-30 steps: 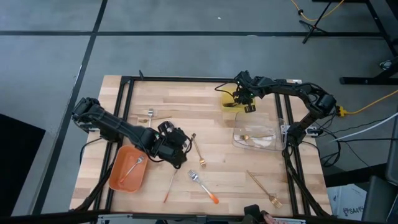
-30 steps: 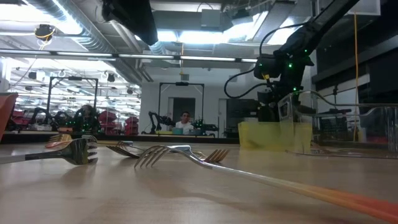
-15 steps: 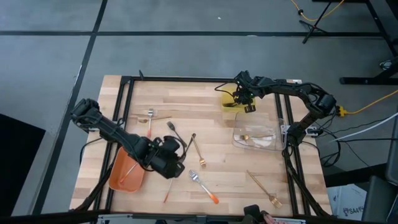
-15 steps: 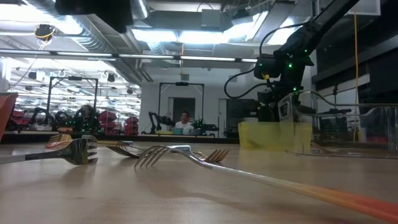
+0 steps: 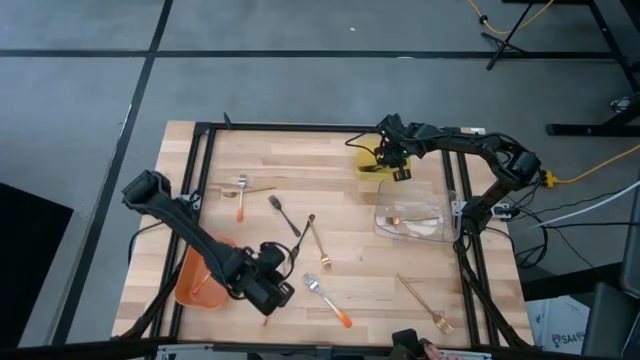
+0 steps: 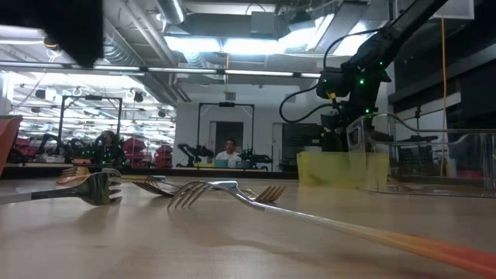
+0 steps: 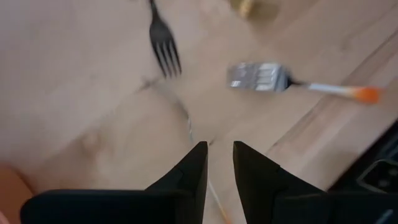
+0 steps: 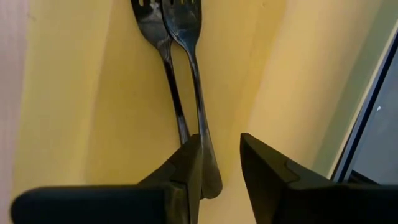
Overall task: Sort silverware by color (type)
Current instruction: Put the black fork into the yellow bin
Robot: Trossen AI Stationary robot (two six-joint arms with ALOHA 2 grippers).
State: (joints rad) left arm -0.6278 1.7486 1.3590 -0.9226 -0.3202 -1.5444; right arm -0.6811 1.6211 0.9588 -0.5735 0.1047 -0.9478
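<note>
My left gripper point(image 5: 272, 292) hovers near the table's front edge, fingers a little apart point(image 7: 220, 155) on either side of a thin orange-handled utensil point(image 7: 189, 127) lying on the table. My right gripper point(image 5: 392, 160) is open over the yellow tray point(image 5: 370, 168), fingers point(image 8: 221, 155) either side of the handle ends of two dark forks point(image 8: 177, 74) lying in it. On the table lie a dark fork point(image 5: 283, 213), gold forks point(image 5: 317, 240) point(image 5: 425, 300) and orange-handled silver forks point(image 5: 328, 300) point(image 5: 241, 192). The orange tray point(image 5: 190, 290) holds one fork point(image 5: 207, 278).
A clear tray point(image 5: 412, 222) with a gold utensil point(image 5: 395, 220) stands at the right, next to the yellow tray. A black frame rail point(image 5: 200, 180) runs along the table's sides. In the left wrist view the dark fork point(image 7: 163, 43) and an orange-handled fork point(image 7: 261, 76) lie ahead.
My left gripper has moved toward the table's near edge, from beside the orange tray's far end to above the thin orange-handled utensil, uncovering the dark fork. The silverware on the table has stayed in place.
</note>
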